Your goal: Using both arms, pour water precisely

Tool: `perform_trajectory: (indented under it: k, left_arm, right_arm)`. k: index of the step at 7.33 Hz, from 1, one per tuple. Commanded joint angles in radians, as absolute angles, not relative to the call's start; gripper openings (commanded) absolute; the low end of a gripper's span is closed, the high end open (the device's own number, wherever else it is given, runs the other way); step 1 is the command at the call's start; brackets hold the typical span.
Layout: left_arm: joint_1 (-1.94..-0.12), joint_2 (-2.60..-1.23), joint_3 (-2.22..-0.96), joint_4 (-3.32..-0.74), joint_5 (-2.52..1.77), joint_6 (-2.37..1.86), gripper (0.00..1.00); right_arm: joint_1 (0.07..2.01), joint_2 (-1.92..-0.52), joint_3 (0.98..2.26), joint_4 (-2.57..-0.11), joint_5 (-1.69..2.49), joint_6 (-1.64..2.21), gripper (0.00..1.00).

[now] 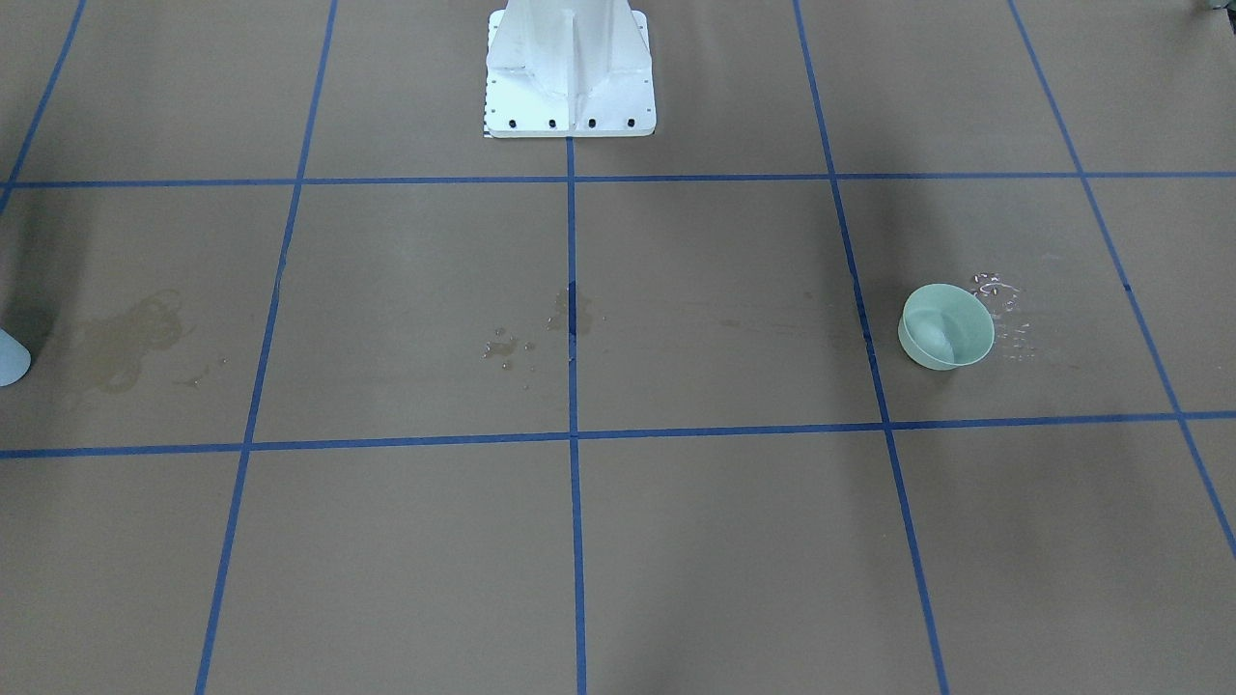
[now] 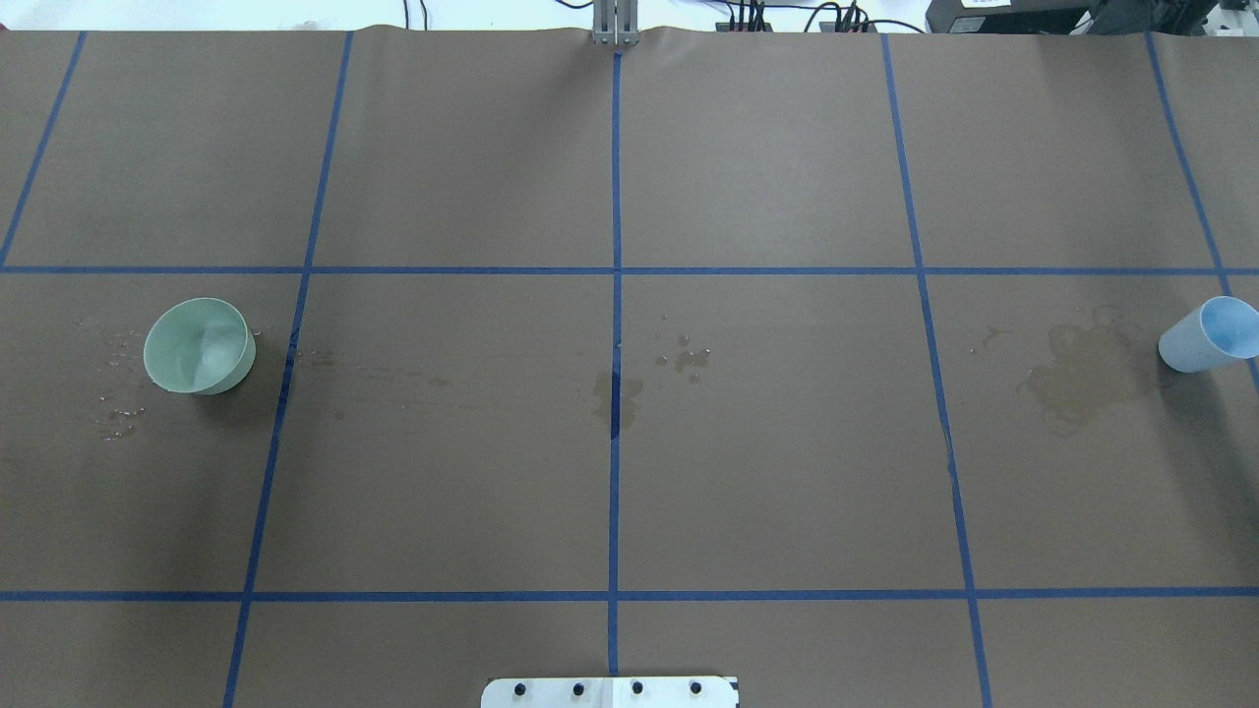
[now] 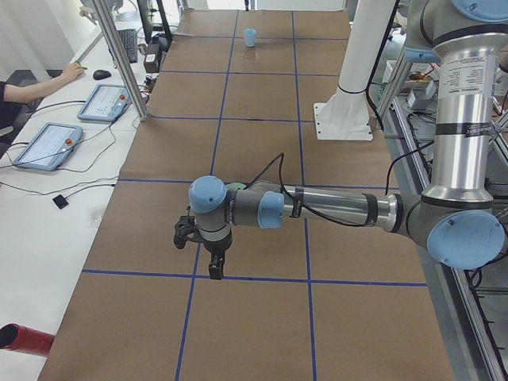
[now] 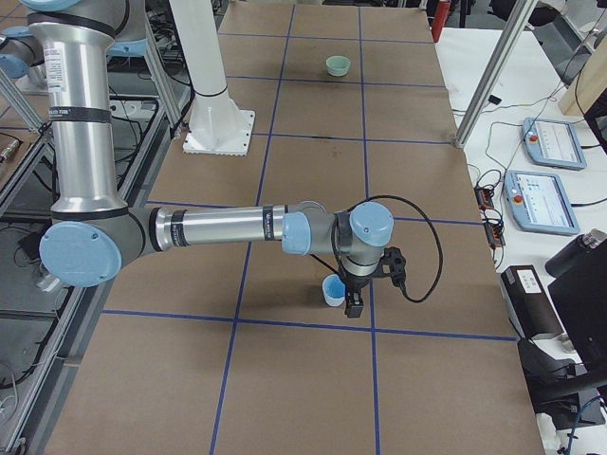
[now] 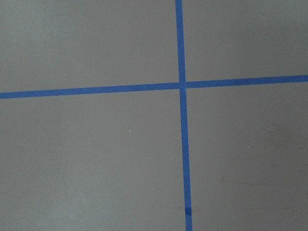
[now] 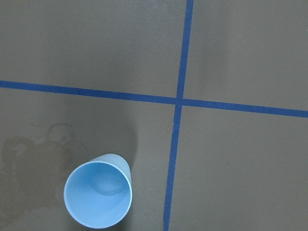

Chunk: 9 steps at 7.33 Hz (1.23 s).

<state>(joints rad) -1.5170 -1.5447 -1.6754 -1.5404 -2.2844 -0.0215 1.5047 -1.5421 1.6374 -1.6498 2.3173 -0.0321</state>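
This looks like the opening step: neither vessel is held. The white pedestal (image 2: 610, 691) serves as the reference. The green bowl (image 2: 200, 345) stands upright on the desk (image 2: 767, 472), well out to the pedestal's left and a little forward of it. The blue cup (image 2: 1210, 334) stands upright even farther out to the pedestal's right, beside a dark stain (image 2: 1082, 379).

The water (image 6: 107, 187) appears only as a faint gloss at the bottom of the cup in the right wrist view, and how much there is cannot be judged.

The right arm (image 4: 218, 227) reaches out low from the pedestal, with the right hand (image 4: 354, 305) pointing down just beside the cup, apparently not touching it. The left arm (image 3: 333, 210) reaches out the other way, its left hand (image 3: 214, 274) over the desk near the bowl. Both hands show only in the side views, so I cannot tell whether either is wide or narrow.

The next move probably calls for each hand to close squarely on its vessel's wall: the right on the cup, the left on the bowl. Both would then be carried level toward the pedestal's front to meet.
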Motion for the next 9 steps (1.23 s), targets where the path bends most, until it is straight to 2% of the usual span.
perform_trajectory:
  k: [1, 5, 8, 9]
  left_arm:
    - [-1.517, -1.543, -1.674, -1.54, -2.284, -0.021, 1.0]
    - [-1.517, -1.552, -1.68, -1.578, -2.281, -0.028, 1.0]
    - [-1.487, -1.603, -1.669, -1.759, -2.325, -0.311, 1.0]
    - [-1.406, -1.601, -1.664, -1.819, -2.368, -0.44, 1.0]
  right_arm:
    - [1.505, -1.543, 1.638, -1.651, 2.321, -0.031, 0.99]
    - [1.505, -1.536, 1.644, -1.649, 2.319, -0.034, 0.99]
    - [1.505, -1.535, 1.649, -1.649, 2.321, -0.034, 0.99]
    - [1.505, -1.536, 1.651, -1.649, 2.321, -0.032, 0.99]
